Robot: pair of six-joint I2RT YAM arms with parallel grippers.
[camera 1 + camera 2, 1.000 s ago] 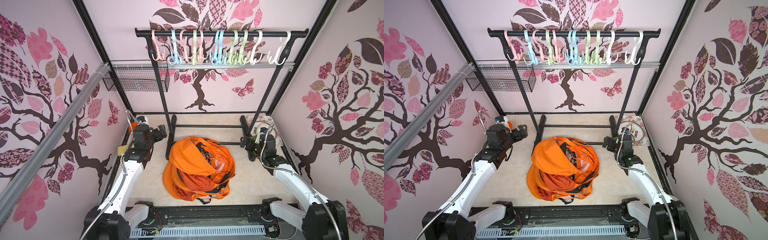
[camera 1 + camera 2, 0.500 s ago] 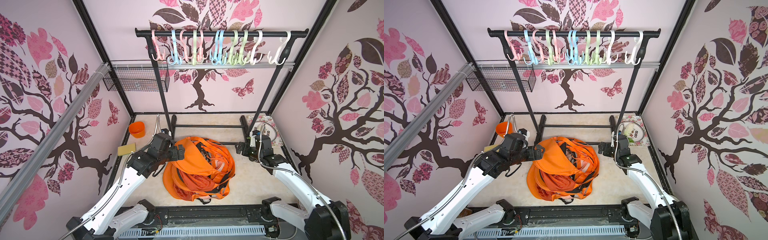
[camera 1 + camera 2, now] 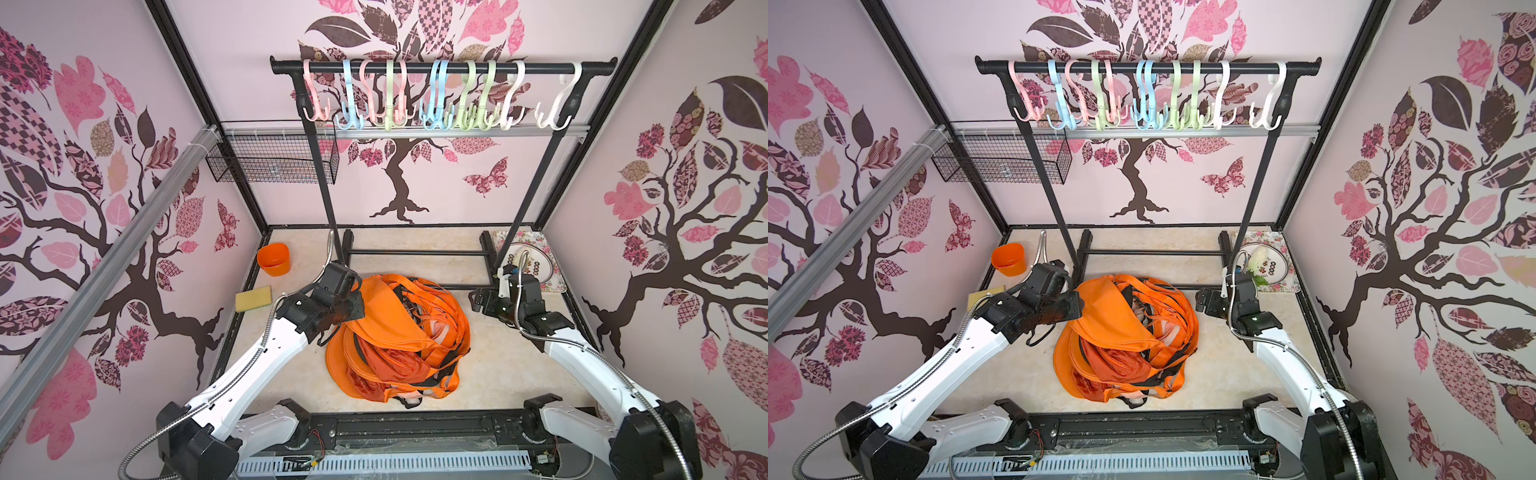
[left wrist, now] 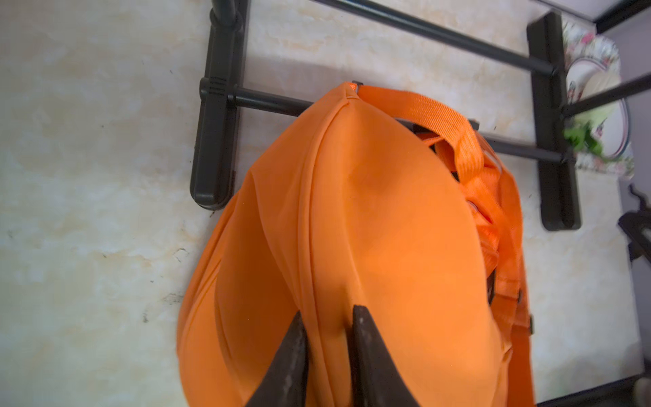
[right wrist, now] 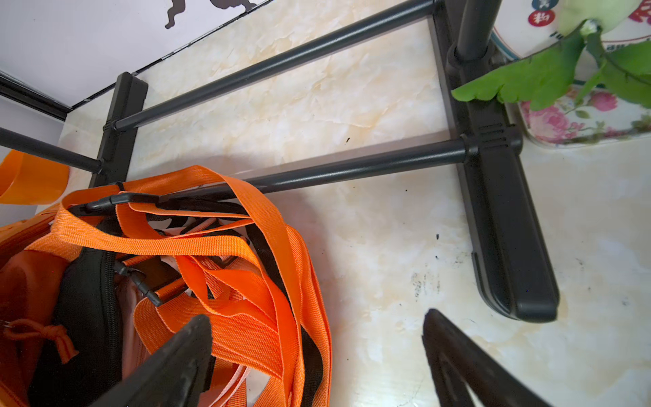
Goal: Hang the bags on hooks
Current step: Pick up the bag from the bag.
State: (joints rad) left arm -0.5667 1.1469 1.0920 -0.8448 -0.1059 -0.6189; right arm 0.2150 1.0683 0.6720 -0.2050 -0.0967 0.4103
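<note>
Marble-pattern worktop (image 3: 498,374) carries the orange bag (image 3: 390,328): a crumpled heap of smooth fabric, black trim and tangled webbing straps (image 5: 225,243), lying at the rack base (image 3: 415,252). One fabric fold is clamped in the left hand (image 4: 327,313); the right hand (image 5: 317,315) stands wide and empty beside the straps.

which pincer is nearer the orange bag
Left. The left pincer is shut on a fold of the orange bag; the right pincer is open just beside the bag's straps, gripping nothing.
</note>
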